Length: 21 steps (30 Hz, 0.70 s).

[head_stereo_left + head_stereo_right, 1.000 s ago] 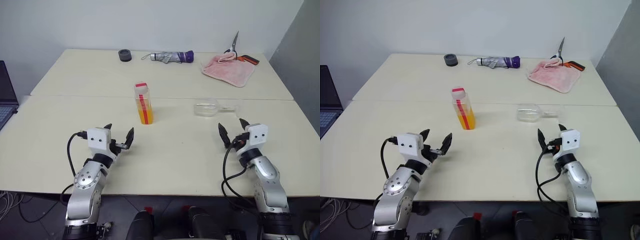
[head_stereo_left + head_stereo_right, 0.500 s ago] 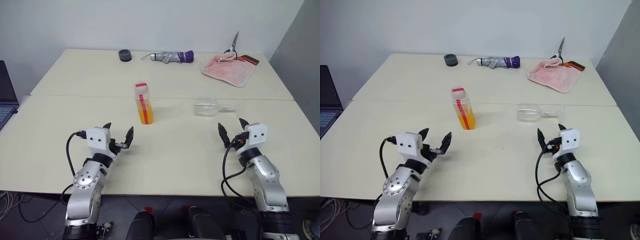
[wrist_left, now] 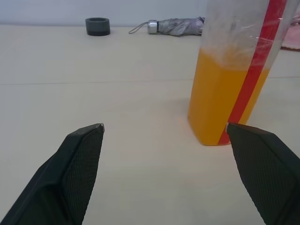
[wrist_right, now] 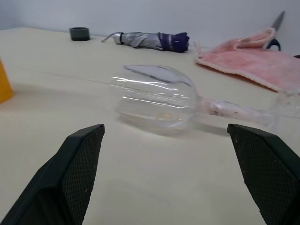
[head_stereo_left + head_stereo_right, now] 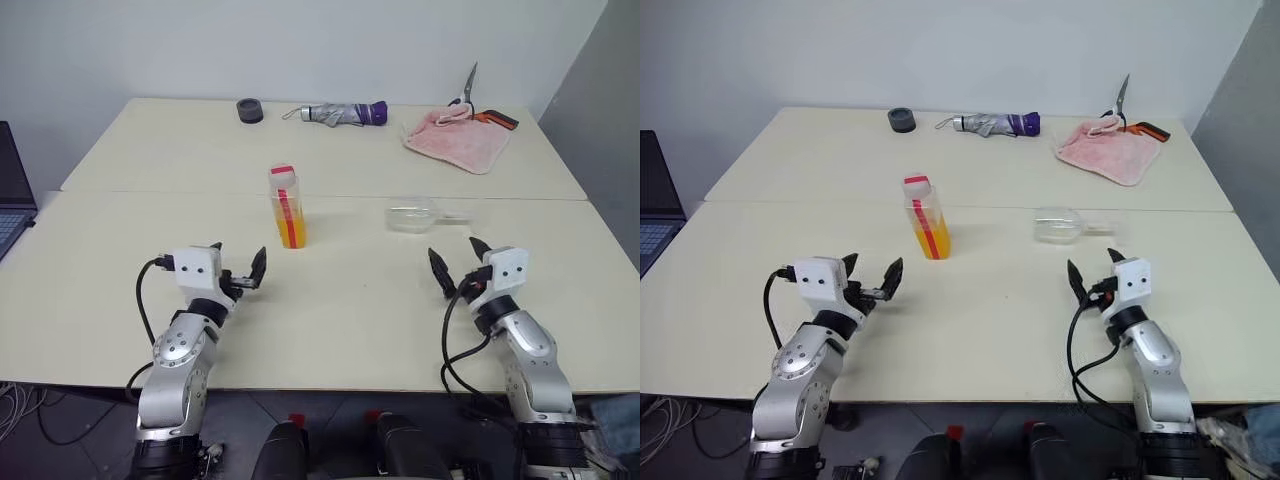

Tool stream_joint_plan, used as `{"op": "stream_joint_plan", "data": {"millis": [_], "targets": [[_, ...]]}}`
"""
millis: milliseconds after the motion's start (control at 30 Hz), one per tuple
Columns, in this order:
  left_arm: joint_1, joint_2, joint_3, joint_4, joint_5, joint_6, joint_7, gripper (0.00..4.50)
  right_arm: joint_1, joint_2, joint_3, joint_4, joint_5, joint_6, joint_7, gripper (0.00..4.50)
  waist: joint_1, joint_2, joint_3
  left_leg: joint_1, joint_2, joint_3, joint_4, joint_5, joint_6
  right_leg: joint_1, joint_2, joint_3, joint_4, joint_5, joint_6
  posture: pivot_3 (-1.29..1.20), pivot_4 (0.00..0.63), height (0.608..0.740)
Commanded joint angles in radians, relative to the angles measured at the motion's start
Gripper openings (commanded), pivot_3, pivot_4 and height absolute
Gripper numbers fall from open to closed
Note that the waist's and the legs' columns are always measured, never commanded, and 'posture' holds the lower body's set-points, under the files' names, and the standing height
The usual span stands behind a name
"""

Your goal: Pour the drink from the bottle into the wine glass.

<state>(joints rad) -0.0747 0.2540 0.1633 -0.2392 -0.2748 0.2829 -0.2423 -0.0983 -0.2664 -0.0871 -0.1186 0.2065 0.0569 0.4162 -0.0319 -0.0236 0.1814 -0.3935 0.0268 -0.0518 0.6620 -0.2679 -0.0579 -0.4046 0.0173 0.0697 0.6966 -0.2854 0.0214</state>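
Both tools, left tool and right tool, are held spread, empty. Bottle is stood mid-surface; wine glass is laid sideways: fragile, slippery, best taken by the stem.

Cream table with scattered items
A bottle stands upright; a wine glass lies sideways; tape roll, umbrella, pink cloth line the far edge.

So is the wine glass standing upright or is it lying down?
Lying down. The glass rests on its side on the table, bowl towards the bottle, stem level along the tabletop.
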Motion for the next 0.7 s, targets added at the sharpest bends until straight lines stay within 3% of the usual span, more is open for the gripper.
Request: {"op": "stream_joint_plan", "data": {"millis": [33,200,433,700], "targets": [[-0.015,0.022,-0.012,-0.059,-0.013,0.002,-0.037,4.46,0.000,-0.047,0.031,-0.130,0.095,0.093,0.101,4.50,0.000,0.000,0.000,0.000,0.000,0.000,0.000,0.000,0.000,0.000,0.000,0.000,0.000,0.000,0.000,0.00,0.150,0.740],[-0.072,-0.002,-0.031,-0.052,0.001,0.025,0.002,4.46,-0.031,-0.133,0.030,-0.252,0.247,0.285,0.191,4.50,0.001,0.000,0.000,0.000,0.000,-0.001,0.001,0.000,0.000,0.000,0.000,0.000,0.000,0.000,0.000,0.00,0.150,0.740],[-0.173,-0.057,-0.082,0.012,0.058,0.064,0.078,4.46,-0.063,-0.305,0.071,-0.352,0.323,0.412,0.346,4.50,0.002,0.000,0.000,-0.001,-0.001,-0.001,0.001,0.000,0.000,0.000,0.000,-0.001,-0.001,0.000,0.000,0.00,0.150,0.740],[-0.249,-0.092,-0.133,0.087,0.107,0.036,0.091,4.46,-0.086,-0.343,0.076,-0.321,0.289,0.371,0.383,4.50,0.001,-0.001,0.000,-0.001,-0.001,-0.002,0.001,0.000,0.000,0.000,0.000,-0.001,-0.001,0.000,0.000,0.00,0.150,0.740]]}}
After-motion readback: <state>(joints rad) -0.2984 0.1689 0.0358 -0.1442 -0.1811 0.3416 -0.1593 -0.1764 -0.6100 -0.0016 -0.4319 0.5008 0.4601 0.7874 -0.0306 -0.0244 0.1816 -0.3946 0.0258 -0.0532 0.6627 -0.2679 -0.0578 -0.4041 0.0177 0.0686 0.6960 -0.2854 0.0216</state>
